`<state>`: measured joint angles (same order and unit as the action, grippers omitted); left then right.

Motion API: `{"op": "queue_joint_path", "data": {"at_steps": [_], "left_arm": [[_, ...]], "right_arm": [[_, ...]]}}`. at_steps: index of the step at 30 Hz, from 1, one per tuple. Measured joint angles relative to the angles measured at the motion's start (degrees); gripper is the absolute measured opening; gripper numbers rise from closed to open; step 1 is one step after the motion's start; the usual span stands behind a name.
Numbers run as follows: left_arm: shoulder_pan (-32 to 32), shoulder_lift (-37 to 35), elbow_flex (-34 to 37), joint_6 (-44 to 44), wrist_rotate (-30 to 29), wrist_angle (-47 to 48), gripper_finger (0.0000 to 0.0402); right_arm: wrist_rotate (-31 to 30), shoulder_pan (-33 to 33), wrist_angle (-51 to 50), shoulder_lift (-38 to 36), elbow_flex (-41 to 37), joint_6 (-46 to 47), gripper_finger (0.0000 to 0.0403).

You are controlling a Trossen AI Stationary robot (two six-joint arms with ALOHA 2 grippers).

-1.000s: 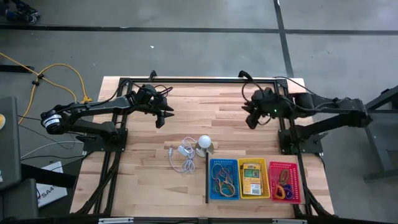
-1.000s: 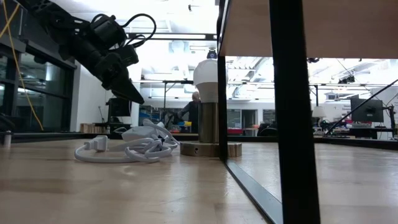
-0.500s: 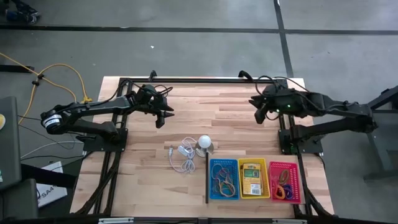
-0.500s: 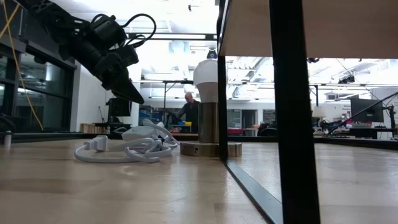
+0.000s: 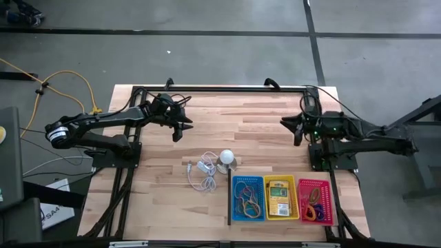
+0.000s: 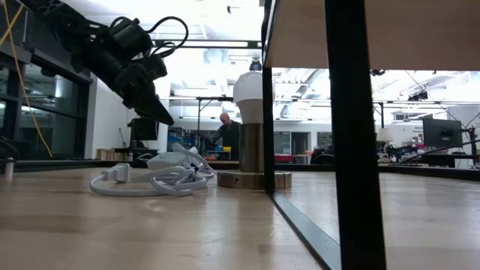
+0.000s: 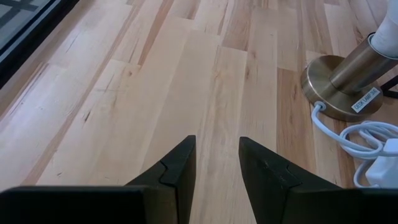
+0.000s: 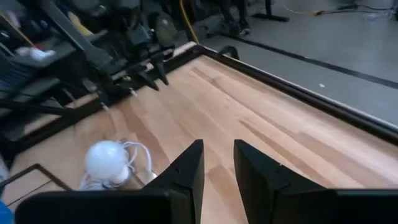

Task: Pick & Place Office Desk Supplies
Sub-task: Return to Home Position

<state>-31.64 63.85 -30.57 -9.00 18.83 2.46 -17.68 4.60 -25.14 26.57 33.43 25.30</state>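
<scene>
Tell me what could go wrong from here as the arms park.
1. The loose cord lies near the left gripper; a low sweep could snag it and tip the lamp.
2. The right gripper hangs close to the black frame; it might clip it.

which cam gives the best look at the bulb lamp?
Low view: lamp side-on at full height, bulb to base. Left wrist shows its base, label, stem and only the bulb's lower edge; right wrist a distant bulb; high view a small top-down blob.
</scene>
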Motion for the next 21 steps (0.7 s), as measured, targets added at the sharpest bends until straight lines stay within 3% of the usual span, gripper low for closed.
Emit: {"op": "queue_joint_path", "data": {"at_steps": [7, 21], "left_arm": [[0.0, -0.02, 0.0, -0.01, 0.0, 0.01, 0.0118], [0.02, -0.02, 0.0, 0.0, 0.0, 0.02, 0.0118]], "right_arm": [[5.53, 0.02, 10.21, -9.1, -10.42, -1.3, 0.0075], [10.69, 0.02, 13.14, -22.58, -20.17, -0.98, 0.0075]]}}
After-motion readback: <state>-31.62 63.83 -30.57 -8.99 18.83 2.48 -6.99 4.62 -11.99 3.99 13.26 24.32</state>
